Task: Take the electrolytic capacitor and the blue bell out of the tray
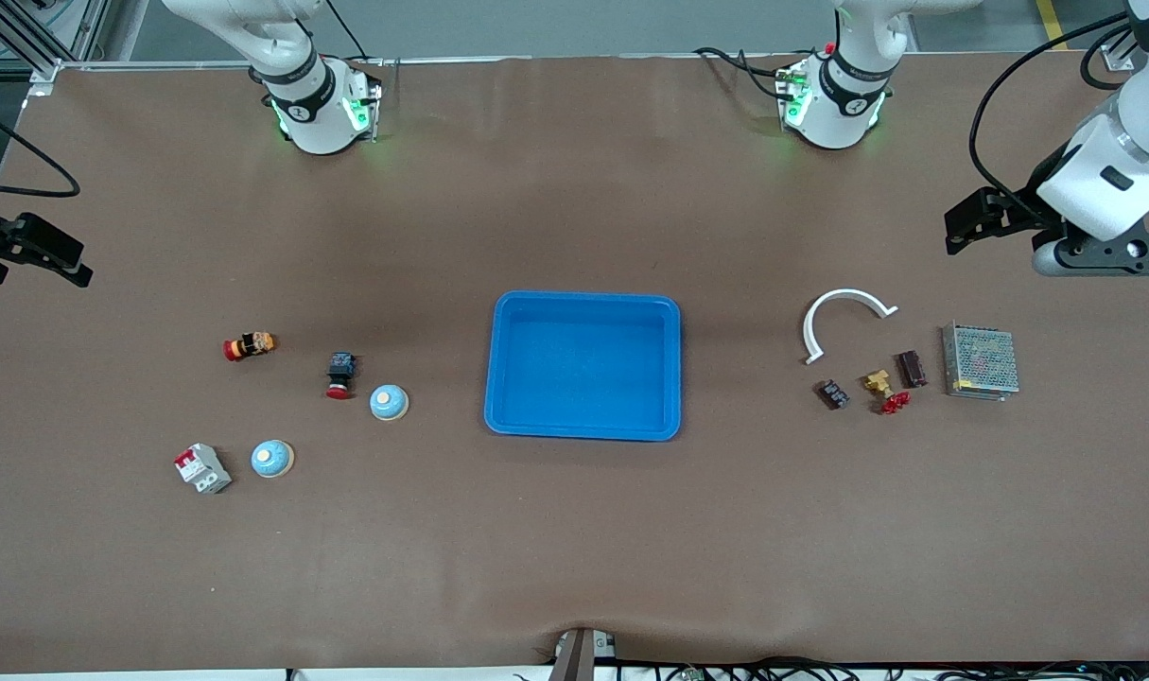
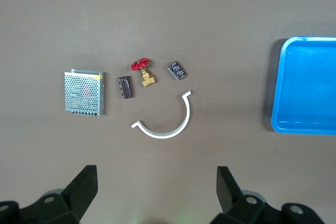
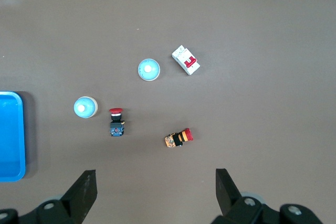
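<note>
The capacitor (image 1: 911, 369) (image 2: 125, 87) is a small dark brown block lying on the table toward the left arm's end, beside a brass valve. Two pale blue dome bells lie toward the right arm's end: one (image 1: 389, 402) (image 3: 85, 107) closer to the blue tray (image 1: 583, 430), the other (image 1: 272, 459) (image 3: 148, 70) nearer the front camera. My left gripper (image 1: 959, 227) (image 2: 156, 174) hangs open and empty, high over the table edge at its own end. My right gripper (image 1: 68, 263) (image 3: 156, 178) hangs open and empty at the other end.
Around the capacitor lie a brass valve with a red handle (image 1: 884, 388), a small black component (image 1: 832, 394), a mesh-covered power supply (image 1: 981, 361) and a white curved strip (image 1: 844, 317). Near the bells are two push buttons (image 1: 250, 346) (image 1: 340, 375) and a white circuit breaker (image 1: 202, 468).
</note>
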Robot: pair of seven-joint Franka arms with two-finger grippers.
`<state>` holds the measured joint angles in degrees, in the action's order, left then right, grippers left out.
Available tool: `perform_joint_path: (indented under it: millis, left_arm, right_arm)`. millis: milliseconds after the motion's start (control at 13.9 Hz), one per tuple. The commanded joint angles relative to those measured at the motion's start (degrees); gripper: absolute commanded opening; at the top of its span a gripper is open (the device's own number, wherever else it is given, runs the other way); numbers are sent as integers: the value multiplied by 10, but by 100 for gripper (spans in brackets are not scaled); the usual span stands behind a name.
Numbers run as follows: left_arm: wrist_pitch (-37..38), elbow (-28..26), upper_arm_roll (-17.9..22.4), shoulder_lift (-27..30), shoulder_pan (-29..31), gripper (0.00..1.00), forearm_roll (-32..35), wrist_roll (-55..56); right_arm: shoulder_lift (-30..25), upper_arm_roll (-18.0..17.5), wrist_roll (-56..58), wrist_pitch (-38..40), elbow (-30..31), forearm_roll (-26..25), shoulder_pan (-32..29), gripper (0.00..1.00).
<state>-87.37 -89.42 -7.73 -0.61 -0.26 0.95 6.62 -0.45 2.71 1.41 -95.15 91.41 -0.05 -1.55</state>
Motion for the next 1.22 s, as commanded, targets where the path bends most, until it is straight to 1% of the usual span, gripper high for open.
perform_joint_path:
  millis: [0,287,789,1147]
  left_arm:
    - [-7,-14,1,21,9,100,-8,-13]
    - [-10,-2,2,21,10,100,-10,-14]
    - [-15,-2,2,26,20,100,-11,-13]
    - [-16,11,-2,18,18,100,-5,-8]
  right_arm:
    - [5,-2,0,10,-12,0,-2,100]
    - [5,-2,1,9,-12,1,-2,100]
    - [4,-2,1,9,-12,1,-2,100]
    - [4,-2,1,10,-13,1,1,100]
